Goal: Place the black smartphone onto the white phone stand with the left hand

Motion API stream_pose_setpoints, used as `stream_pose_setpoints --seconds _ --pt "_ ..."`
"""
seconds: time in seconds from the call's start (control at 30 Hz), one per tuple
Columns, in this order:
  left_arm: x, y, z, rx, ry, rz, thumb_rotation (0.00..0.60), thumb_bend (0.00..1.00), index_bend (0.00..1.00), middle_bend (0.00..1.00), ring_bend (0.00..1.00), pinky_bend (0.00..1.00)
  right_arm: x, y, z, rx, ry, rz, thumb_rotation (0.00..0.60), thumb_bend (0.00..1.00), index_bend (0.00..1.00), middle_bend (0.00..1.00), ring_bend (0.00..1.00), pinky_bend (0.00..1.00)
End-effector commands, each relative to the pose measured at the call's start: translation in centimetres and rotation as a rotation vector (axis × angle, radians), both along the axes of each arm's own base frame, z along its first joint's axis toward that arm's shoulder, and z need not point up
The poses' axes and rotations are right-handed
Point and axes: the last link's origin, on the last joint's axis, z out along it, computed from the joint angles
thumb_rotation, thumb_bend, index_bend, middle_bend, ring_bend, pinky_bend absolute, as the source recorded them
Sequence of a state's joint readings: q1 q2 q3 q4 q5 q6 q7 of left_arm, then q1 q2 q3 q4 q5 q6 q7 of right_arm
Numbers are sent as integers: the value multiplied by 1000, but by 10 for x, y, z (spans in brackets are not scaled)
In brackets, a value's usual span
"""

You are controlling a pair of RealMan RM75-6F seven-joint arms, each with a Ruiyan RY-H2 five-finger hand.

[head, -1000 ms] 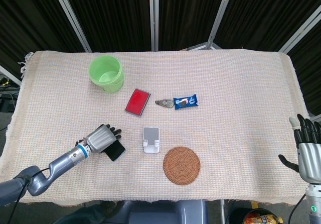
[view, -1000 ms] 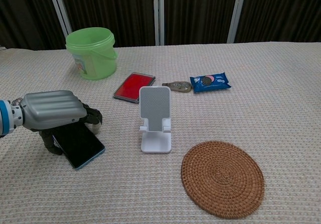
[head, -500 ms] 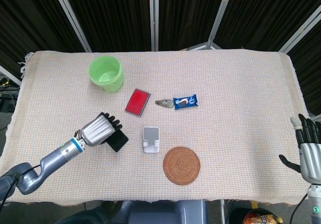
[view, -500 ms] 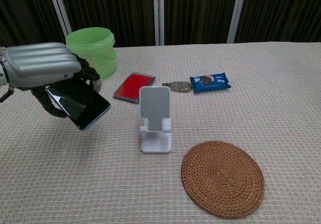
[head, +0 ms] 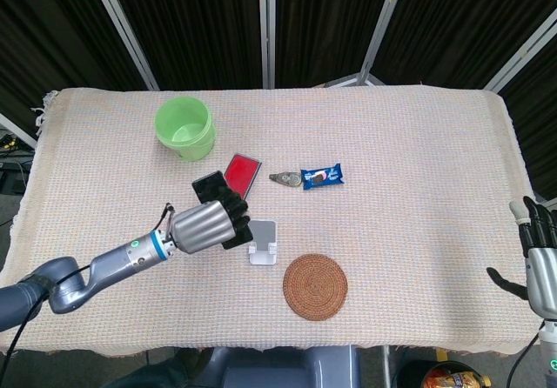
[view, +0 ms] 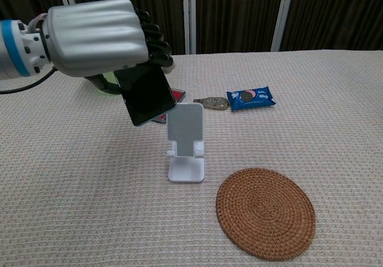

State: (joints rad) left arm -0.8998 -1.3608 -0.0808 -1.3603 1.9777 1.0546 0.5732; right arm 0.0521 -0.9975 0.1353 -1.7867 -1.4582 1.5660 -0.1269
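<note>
My left hand (head: 207, 225) (view: 96, 36) grips the black smartphone (head: 211, 188) (view: 146, 95) and holds it in the air, tilted, just left of and above the white phone stand (head: 262, 241) (view: 185, 140). The stand is upright on the cloth with nothing on its rest. The phone's lower edge hangs close to the stand's back plate; the two look apart. My right hand (head: 540, 259) shows at the right edge of the head view, fingers apart, holding nothing.
A green bucket (head: 184, 127) stands at the back left. A red case (head: 242, 170), a small metal item (head: 284, 178) and a blue snack packet (head: 322, 176) lie behind the stand. A round woven coaster (head: 315, 286) (view: 265, 212) lies to its front right.
My left hand has lifted the smartphone off the cloth and carried it up and rightward to beside the stand. The right hand has stayed in place at the frame edge.
</note>
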Motion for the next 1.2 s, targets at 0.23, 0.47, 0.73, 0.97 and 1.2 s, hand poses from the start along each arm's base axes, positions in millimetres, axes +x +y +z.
stream_pose_setpoints --seconds 0.23,0.47,0.73,0.97,1.2 --pt "30 -5 -37 43 190 -236 600 3 533 362 443 406 -5 1 6 -11 -14 -16 600 0 0 0 0 0" --pt "33 -4 -45 70 265 -291 600 5 513 357 443 398 -7 2 10 -19 -24 -19 600 0 0 0 0 0" --pt "41 3 -52 118 296 -312 600 5 501 341 435 382 -9 1 12 -18 -37 -26 600 0 0 0 0 0" --pt "43 -4 -59 145 334 -339 600 4 481 289 399 352 -10 1 13 -17 -45 -28 600 0 0 0 0 0" --pt "43 -8 -63 196 362 -355 600 3 472 266 386 346 -10 2 16 -22 -54 -23 600 0 0 0 0 0"
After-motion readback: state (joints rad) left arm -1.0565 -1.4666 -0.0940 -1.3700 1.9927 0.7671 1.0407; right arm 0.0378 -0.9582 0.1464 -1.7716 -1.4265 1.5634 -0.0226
